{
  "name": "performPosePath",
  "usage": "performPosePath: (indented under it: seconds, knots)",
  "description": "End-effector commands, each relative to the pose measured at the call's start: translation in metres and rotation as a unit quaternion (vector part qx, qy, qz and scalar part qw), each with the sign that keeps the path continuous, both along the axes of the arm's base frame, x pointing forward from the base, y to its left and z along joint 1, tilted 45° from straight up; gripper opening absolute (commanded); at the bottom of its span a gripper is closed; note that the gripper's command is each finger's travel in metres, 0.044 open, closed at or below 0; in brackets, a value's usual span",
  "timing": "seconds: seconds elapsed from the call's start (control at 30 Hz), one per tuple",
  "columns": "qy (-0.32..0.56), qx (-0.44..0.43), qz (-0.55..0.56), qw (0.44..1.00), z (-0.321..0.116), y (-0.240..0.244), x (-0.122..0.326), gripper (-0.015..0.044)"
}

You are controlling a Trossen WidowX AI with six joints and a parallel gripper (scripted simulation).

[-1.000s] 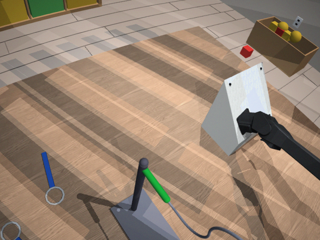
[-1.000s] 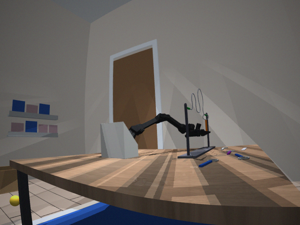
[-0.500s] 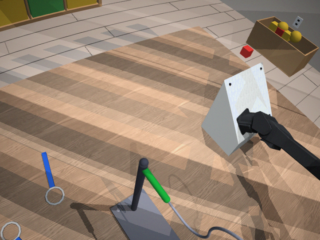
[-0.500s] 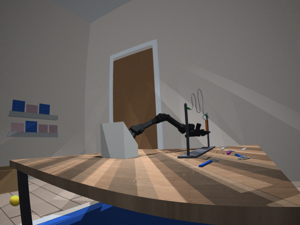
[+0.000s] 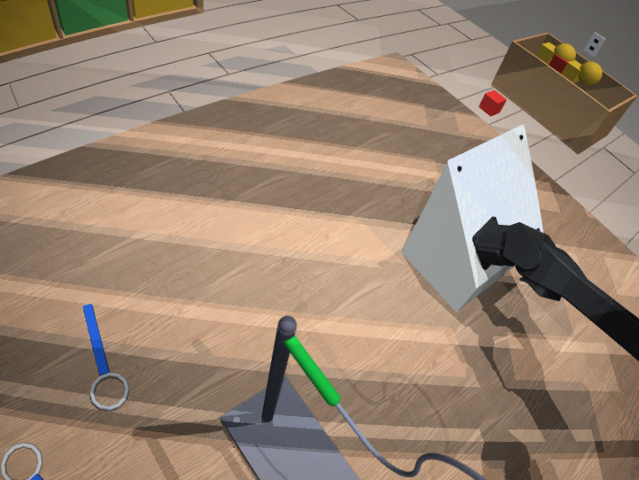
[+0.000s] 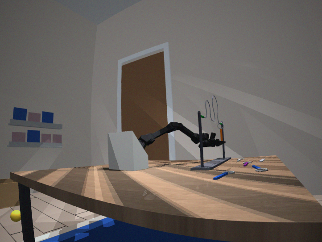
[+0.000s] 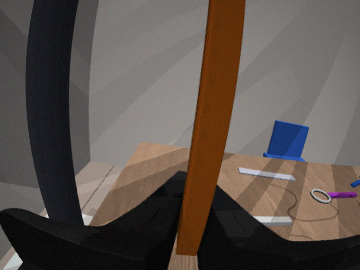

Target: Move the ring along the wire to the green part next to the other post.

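The ring [image 6: 217, 126] hangs at the green part of the wire beside the far post [image 6: 223, 150], with its orange handle [image 6: 221, 135] [image 7: 215, 110] pointing down. My gripper [image 6: 224, 142] [image 7: 190, 180] is shut on the lower end of the orange handle. The far post [image 7: 50, 110] stands close to the left of the handle in the wrist view. The grey wire [image 6: 214, 98] rises in tall bends between the posts. The other green part [image 6: 202, 116] [image 5: 312, 370] joins the near post [image 6: 200, 140] [image 5: 276, 376]. The ring is outside the top view and the wrist view.
The grey base plate [image 6: 196, 168] [image 5: 288, 444] carries both posts. Spare rings with blue handles [image 6: 220, 175] [image 5: 96, 338] and one with a purple handle [image 6: 245, 164] [image 7: 342, 195] lie on the table. A white wedge-shaped block [image 6: 130, 153] [image 5: 438, 248] stands by the arm's base.
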State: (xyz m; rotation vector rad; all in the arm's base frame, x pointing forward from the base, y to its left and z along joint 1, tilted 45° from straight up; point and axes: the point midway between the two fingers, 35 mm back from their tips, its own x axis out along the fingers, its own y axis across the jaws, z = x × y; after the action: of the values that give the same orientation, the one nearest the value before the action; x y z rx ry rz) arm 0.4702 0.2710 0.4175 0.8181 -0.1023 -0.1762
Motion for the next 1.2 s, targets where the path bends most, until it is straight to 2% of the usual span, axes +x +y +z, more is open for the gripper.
performPosePath:
  seconds: [0.0,1.17]
  knots:
    - [0.0,0.002,-0.001,1.0,0.0035,-0.0036,-0.0007,-0.015]
    - [0.0,0.004,-0.002,1.0,0.0106,-0.0113,-0.0025,-0.015]
